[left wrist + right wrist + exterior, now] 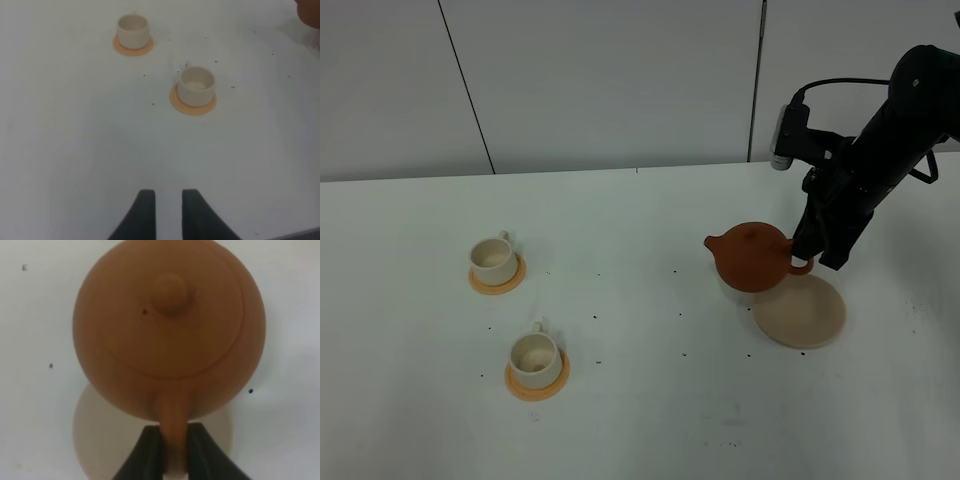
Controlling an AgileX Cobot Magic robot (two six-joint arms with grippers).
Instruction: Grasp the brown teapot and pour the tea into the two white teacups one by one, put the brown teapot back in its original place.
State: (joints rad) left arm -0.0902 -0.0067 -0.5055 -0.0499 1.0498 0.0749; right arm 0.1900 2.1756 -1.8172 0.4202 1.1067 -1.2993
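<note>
**Fig.** Your right gripper (175, 436) clamps the loop handle (173, 412) of the brown teapot (752, 257), lifted just beside the coaster (808, 314) on its cup-facing side. Risk: the pot may swivel in that narrow pinch and spill short of the two white teacups (495, 262) (534, 357).

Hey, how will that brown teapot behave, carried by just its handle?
The brown teapot looks like rigid clay: probably stiff, heavy for its size, and chippable. The right gripper jaws pinch only its thin handle, so the round body may pivot spout-down. Its knobbed lid seems merely seated and could slip when tipped.
</note>
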